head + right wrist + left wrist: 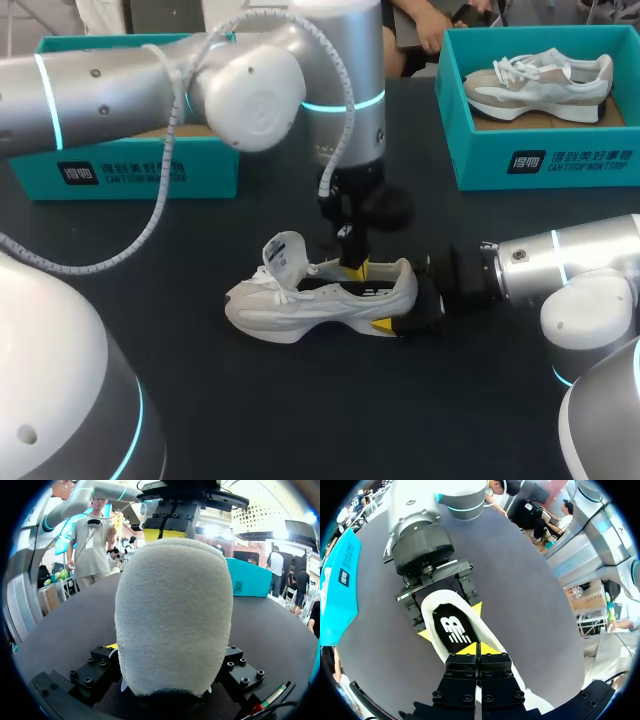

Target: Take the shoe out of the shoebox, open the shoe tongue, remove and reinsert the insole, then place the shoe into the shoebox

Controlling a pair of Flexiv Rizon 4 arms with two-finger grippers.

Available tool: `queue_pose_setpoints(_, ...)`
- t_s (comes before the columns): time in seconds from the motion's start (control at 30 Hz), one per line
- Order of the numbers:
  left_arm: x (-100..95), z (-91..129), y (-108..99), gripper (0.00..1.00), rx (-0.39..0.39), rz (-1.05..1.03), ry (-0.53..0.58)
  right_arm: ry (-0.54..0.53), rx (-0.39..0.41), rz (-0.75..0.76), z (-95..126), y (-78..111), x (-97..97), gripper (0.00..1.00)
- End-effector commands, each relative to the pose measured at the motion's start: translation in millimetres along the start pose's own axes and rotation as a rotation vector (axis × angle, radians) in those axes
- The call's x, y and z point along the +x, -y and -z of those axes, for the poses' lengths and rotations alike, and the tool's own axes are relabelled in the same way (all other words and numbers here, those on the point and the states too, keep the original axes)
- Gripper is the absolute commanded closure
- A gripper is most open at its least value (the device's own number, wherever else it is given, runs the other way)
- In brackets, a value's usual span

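While the shoe (300,305) is clamped by the right gripper (405,308), its insole (452,627) is below the closed left gripper (353,268) — boxes (130,172) at far corners.

A dark table (300,430) carries a teal box (545,165) at its far right, holding a pale sneaker (540,85).

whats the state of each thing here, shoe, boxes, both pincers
shoe: upright on the table
tongue: pulled open
insole: lying inside the shoe
left pincer: shut, tips above the insole
right pincer: shut on shoe, at the heel
left shoebox: open, inside mostly hidden
right shoebox: open, second shoe in it
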State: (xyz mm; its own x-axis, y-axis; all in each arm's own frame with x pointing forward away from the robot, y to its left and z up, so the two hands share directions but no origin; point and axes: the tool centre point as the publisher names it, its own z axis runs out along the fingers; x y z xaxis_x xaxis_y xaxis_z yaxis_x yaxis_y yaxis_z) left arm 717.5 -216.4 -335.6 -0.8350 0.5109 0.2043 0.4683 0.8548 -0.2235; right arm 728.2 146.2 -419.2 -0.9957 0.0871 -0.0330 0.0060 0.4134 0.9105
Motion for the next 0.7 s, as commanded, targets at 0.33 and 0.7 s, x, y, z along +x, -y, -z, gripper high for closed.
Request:
queue_pose_setpoints(0.33, -1.8, -35.8, -7.9, 1.0, 0.039, 0.055, -0.009, 0.001, 0.005, 0.0, -0.9, 0.3, 0.0, 1.0)
queue_pose_setpoints(0.7, 0.0, -37.8, -7.7, 1.0, 0.046, 0.051, -0.027, 0.001, 0.005, 0.0, -0.9, 0.3, 0.0, 1.0)
